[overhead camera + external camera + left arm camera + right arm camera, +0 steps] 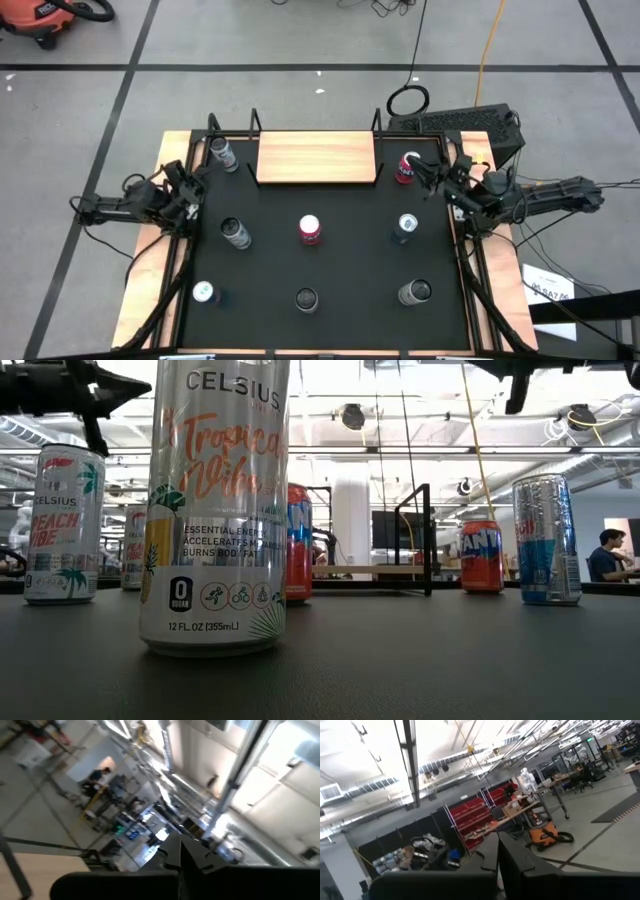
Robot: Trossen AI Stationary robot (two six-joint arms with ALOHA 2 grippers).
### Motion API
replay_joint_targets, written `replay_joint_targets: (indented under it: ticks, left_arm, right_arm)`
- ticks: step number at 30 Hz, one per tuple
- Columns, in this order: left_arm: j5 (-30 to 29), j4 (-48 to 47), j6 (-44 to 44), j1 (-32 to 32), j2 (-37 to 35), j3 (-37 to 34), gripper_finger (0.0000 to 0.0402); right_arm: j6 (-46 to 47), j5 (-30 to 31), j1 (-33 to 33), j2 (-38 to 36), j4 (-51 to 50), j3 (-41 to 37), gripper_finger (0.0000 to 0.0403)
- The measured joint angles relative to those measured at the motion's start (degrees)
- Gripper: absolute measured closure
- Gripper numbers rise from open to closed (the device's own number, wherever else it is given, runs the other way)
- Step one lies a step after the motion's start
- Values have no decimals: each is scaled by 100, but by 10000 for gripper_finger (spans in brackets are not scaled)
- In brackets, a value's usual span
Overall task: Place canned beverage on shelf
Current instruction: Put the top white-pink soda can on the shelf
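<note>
Left gripper (pixel 196 186) closed, empty, parked at left mat (pixel 350 300) edge; silver can (pixel 222 152) just ahead of fingertips, second can (pixel 236 233) near, toward table front. Right gripper (pixel 432 176) closed, empty, at right mat edge; red can (pixel 406 168) just beside fingertips, blue can (pixel 404 228) near, toward front. Shelf (pixel 316 157) bare, at rear between both grippers; red-white can (pixel 310 230) at mat centre, well apart from both.

Overhead downward, table-level across cans (pixel 214 510), wrists tilted roomward.
</note>
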Motion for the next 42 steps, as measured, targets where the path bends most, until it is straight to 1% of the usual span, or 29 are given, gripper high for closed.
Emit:
replay_joint_targets:
  ticks: [3, 9, 12, 16, 19, 23, 28, 33, 37, 40, 42]
  left_arm:
    - [-199, -480, 17, 2, 267, 435, 402]
    - [-192, -1546, 44, 11, 966, 1359, 402]
    - [-188, -1701, 171, 11, 1342, 1693, 402]
    - [-212, -2210, 179, 31, 1742, 2136, 402]
    - [-222, -2808, 3, 128, 1950, 2465, 400]
    - [-183, -3431, -144, 292, 2202, 2933, 381]
    - [-187, -4110, -155, 445, 2560, 3462, 333]
    - [-189, -5099, -288, 682, 2946, 4053, 259]
    - [-114, -6114, -497, 1009, 3263, 4540, 188]
    - [48, -6688, -743, 1334, 3482, 4837, 145]
    - [228, -6961, -754, 1612, 3616, 4944, 126]
  right_arm:
    - [79, 50, -2, 64, 116, 152, 403]
    - [887, 898, -5, 235, 140, 418, 403]
    - [1084, 920, -37, 401, 141, 552, 403]
    - [803, 919, -228, 631, 136, 719, 395]
    - [799, 902, -396, 796, 104, 840, 372]
    - [866, 653, -568, 939, -357, 1041, 316]
    - [1126, 574, -722, 1010, -1127, 1190, 221]
    - [1473, 575, -833, 981, -1539, 1192, 144]
    - [2050, 540, -974, 981, -2148, 1194, 111]
    - [2459, 165, -1158, 986, -2711, 1194, 104]
    - [2645, -124, -1295, 1006, -2993, 1194, 104]
